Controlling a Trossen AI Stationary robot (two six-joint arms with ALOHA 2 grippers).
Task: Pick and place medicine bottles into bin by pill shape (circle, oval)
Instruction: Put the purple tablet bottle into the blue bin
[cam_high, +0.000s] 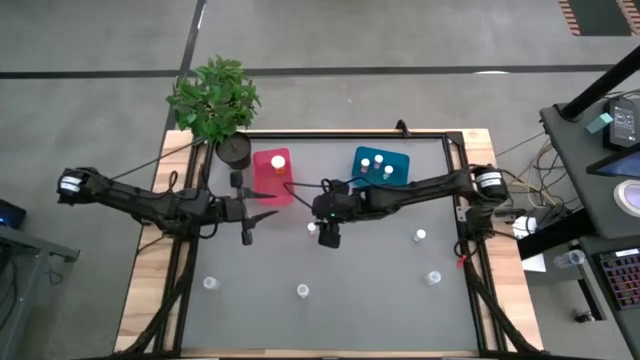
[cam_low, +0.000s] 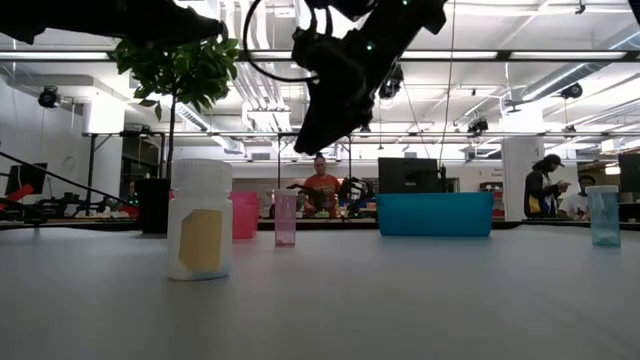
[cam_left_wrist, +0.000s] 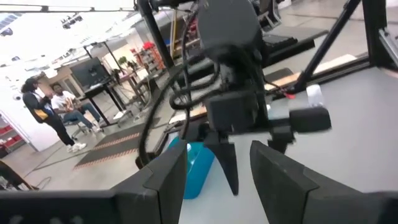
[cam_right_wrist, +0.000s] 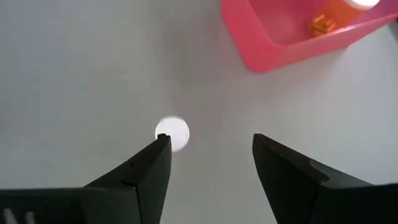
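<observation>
Just in front of the pink bin (cam_high: 272, 174), a medicine bottle (cam_high: 311, 227) stands upright, its long axis vertical and its white cap facing up. The right gripper (cam_high: 329, 238) hangs above it with fingers spread and empty. Only the right wrist view shows the cap (cam_right_wrist: 172, 133) as a full circle beside one fingertip, while the low view alone shows the bottle's (cam_low: 285, 218) pinkish side. The left gripper (cam_high: 248, 234) waits open near the same bin.
</observation>
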